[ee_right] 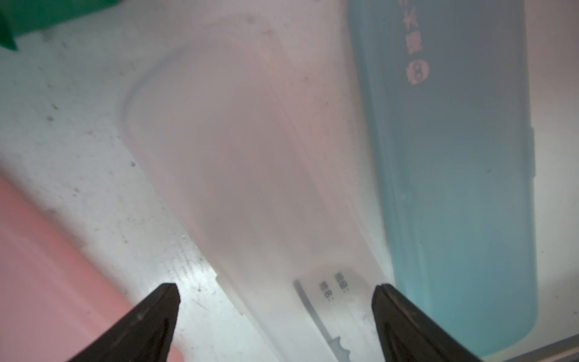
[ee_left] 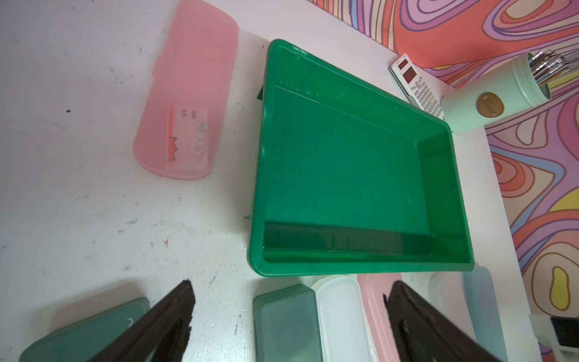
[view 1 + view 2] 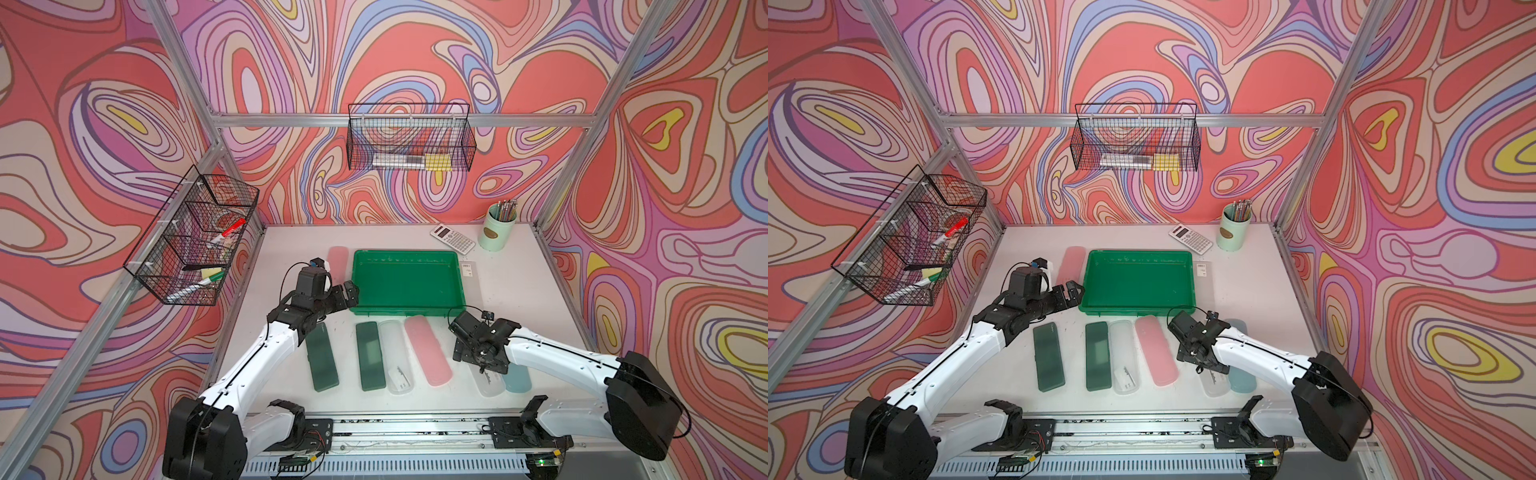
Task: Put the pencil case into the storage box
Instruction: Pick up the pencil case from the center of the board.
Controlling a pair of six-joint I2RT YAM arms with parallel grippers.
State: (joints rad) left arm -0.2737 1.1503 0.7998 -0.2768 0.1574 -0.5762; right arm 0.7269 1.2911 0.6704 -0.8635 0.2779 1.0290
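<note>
The green storage box lies empty at mid-table. Several pencil cases lie in a row in front of it: two dark green, a clear one, a pink one, a second clear case and a blue one. Another pink case lies left of the box. My right gripper hangs open low over the second clear case, jaws on either side of it, holding nothing. My left gripper hovers open and empty by the box's front left corner.
A calculator and a mint pencil cup stand at the back right. A clear item with a small label lies beside the box. Two black wire baskets hang on the left and back frame rails.
</note>
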